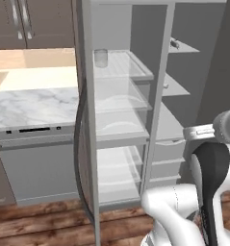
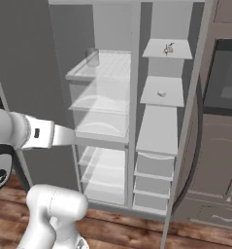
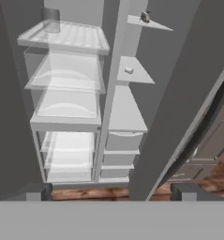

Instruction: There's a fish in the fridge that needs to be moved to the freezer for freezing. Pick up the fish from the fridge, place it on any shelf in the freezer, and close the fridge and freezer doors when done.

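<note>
Gripper: its two dark fingertips (image 3: pixel 41 191) stand far apart at the bottom of the hand view, spread wide with nothing between them, well short of the open cabinet.
Arm: white, with a dark joint (image 1: pixel 212 182), it stands on the wooden floor (image 2: pixel 127 233) in front of the cabinet.
Doors: both stand open; the left door (image 1: pixel 85 120) shows its edge and dark curved handle, the right door (image 2: pixel 188 126) swings out to the right.
Fish (image 2: pixel 168 48): small and dark, on the top shelf of the narrow right compartment, at the far side, well apart from the gripper.
Small white item (image 2: pixel 161 93): on the shelf just below the fish; too small to tell what it is.
Glass jar (image 2: pixel 92 57): upright on the top shelf of the wide left compartment, towards its left rear corner.
Drawers (image 2: pixel 154 165): shut, stacked at the bottom of the right compartment.
Marble counter (image 1: pixel 34 105): left of the cabinet.
</note>
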Controlling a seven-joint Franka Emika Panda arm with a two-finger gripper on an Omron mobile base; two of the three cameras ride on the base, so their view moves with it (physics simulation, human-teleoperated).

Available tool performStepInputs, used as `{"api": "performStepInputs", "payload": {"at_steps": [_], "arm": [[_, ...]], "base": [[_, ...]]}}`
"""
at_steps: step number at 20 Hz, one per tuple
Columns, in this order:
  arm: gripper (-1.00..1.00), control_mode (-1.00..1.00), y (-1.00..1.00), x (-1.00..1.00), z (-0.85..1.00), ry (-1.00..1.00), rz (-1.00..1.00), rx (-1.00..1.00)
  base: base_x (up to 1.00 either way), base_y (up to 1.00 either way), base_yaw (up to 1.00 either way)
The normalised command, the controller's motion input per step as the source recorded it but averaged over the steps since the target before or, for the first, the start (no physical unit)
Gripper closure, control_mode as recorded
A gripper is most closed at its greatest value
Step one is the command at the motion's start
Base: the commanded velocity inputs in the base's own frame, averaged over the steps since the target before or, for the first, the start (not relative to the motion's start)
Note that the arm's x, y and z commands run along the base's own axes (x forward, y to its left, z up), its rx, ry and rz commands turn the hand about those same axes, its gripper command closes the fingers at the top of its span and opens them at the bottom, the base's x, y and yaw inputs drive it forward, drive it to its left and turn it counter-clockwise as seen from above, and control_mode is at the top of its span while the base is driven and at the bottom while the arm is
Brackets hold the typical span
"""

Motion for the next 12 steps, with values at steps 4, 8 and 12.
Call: {"api": "performStepInputs", "payload": {"at_steps": [4, 8, 12], "arm": [[-1.00, 1.00, 0.00, 0.00, 0.00, 0.00, 0.00, 0.00], [-1.00, 1.00, 0.00, 0.00, 0.00, 0.00, 0.00, 0.00], [-1.00, 1.00, 0.00, 0.00, 0.00, 0.00, 0.00, 0.00]], "base": [[-0.18, -0.42, 0.00], [0.00, -0.08, 0.01], [0.13, -0.02, 0.03]]}}
